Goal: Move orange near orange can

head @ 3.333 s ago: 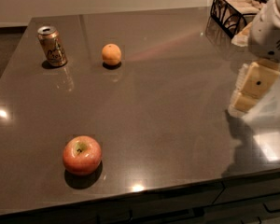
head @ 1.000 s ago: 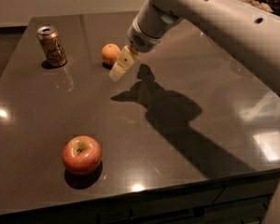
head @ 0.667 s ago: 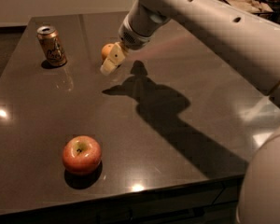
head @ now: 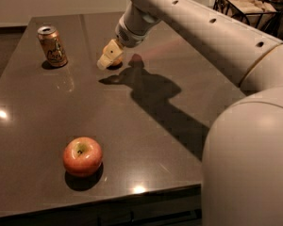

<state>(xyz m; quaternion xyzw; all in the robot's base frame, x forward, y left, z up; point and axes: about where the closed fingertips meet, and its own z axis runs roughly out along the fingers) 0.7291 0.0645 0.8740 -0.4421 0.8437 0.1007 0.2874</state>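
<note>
Camera view: the gripper (head: 107, 58) is low over the far part of the tabletop (head: 37, 112), in front of the orange (head: 117, 60) and hiding most of it. The jaws are open. The orange can (head: 52, 46) stands upright, near the orange but apart from it.

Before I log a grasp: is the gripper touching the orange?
Cannot tell. In the camera view the gripper sits over the orange, hiding most of it; no contact or gap shows.

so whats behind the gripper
The gripper, low over the table right of the orange can, covers most of the orange; only a sliver shows. Contact is hidden.
</note>
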